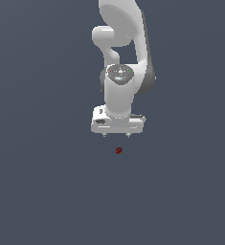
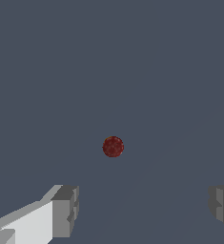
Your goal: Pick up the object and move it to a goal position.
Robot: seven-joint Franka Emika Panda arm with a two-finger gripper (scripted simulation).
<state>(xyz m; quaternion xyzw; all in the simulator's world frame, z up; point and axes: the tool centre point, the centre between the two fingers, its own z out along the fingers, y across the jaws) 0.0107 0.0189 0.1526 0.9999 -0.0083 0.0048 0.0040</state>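
The object is a tiny dark red lump lying on the flat grey ground; in the wrist view the object looks rounded and speckled. My white gripper hangs a short way above it, pointing down, with two short fingertips spread wide. The wrist view shows my gripper open, one grey finger pad on one side and the other pad at the frame's edge. Nothing sits between the fingers, and the object lies apart from them.
The white arm rises behind the gripper toward the top of the exterior view. All around is a plain grey surface with no other objects or edges in sight.
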